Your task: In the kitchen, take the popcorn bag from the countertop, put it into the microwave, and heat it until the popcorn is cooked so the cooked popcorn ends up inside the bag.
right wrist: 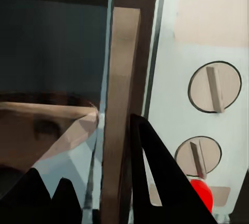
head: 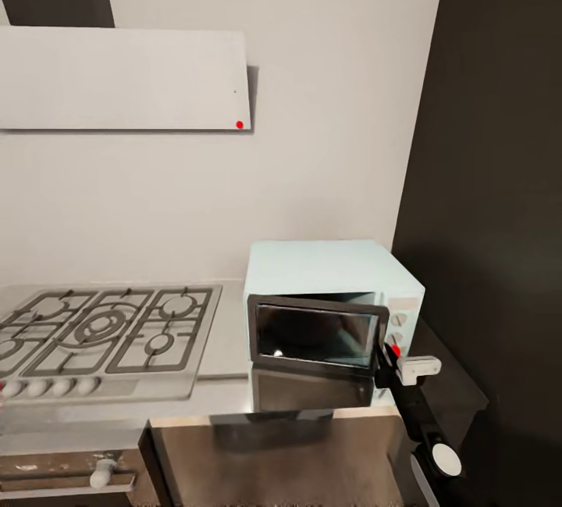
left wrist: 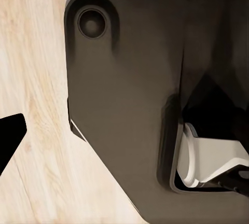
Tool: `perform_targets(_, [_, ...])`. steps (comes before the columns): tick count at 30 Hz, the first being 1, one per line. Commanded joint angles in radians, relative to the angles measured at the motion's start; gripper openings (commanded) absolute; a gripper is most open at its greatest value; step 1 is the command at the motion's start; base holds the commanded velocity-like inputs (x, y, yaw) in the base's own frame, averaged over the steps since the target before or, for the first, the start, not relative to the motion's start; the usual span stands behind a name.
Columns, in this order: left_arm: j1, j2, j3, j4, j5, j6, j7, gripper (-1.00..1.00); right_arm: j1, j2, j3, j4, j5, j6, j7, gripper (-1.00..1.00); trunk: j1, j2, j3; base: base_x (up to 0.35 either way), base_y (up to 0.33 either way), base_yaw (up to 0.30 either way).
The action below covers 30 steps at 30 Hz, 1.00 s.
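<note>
The mint-blue microwave stands on the grey countertop against the wall, its dark glass door partly swung out. My right gripper is at the door's free edge, beside the knobs and the red indicator light. In the right wrist view the door's edge stands between my spread fingers; one finger touches it, the other is apart. The right gripper is open. A tan shape behind the door is unclear. The popcorn bag is out of view. One dark left finger hangs over the floor.
A gas hob with black grates fills the worktop left of the microwave, under a white hood. A tall dark cabinet rises right of the microwave. My own dark base stands on light wood floor.
</note>
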Motion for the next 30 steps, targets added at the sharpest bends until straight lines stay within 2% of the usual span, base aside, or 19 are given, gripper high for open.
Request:
perform_targets(1, [0.000,0.000,0.002,0.000,0.001,0.000,0.003,1.00,-0.001,-0.001,-0.015,0.001,-0.012,-0.003,-0.004,-1.00,0.000,-0.001,-0.002,-0.247,0.000,0.000])
perform_targets(30, [0.000,0.000,0.002,-0.001,0.001,0.000,0.003,1.00,-0.001,-0.001,-0.006,0.001,-0.012,-0.008,-0.003,-1.00,0.000,-0.001,-0.002,-0.090,0.000,0.000])
